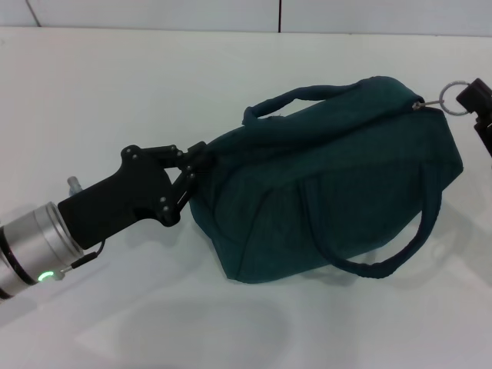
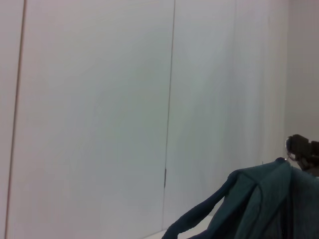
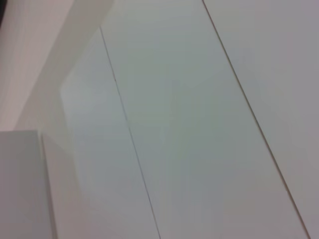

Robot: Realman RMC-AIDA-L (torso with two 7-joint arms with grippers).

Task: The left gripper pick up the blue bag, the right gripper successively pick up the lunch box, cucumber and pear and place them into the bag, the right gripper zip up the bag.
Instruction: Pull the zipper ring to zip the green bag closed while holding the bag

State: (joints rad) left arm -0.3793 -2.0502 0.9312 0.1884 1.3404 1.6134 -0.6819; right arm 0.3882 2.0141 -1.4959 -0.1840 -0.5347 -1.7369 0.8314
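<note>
Bag: the blue bag [image 1: 330, 181] lies on its side across the middle-to-right part of the white table [image 1: 115, 84], bulging as though full; one carry handle [image 1: 288, 100] arches toward the far edge, the other loops toward the near edge.
Contents: no lunch box, cucumber or pear shows anywhere on the table; whether they are inside cannot be seen, though the swollen shape suggests it.
Left gripper: the left gripper [image 1: 201, 163] reaches in from the near-left corner and its fingers are closed on the fabric at the bag's left end, pinning that end in place.
Right gripper: the right gripper [image 1: 470, 98] sits at the table's right edge, just beside the bag's far-right end, clamped onto the metal zipper ring [image 1: 451, 95] that hangs off the end of the zip.
Zip: the top seam reads as closed along the length that is visible, with the ring at its very end.
Wrist views: the left one shows the bag's handle and the right gripper beyond it; the right one shows only wall panels.
Progress: judged from this, packing is done and the zipping is at or near its finish.
Left to do: probably for the left gripper to let go and grip the bag again.
</note>
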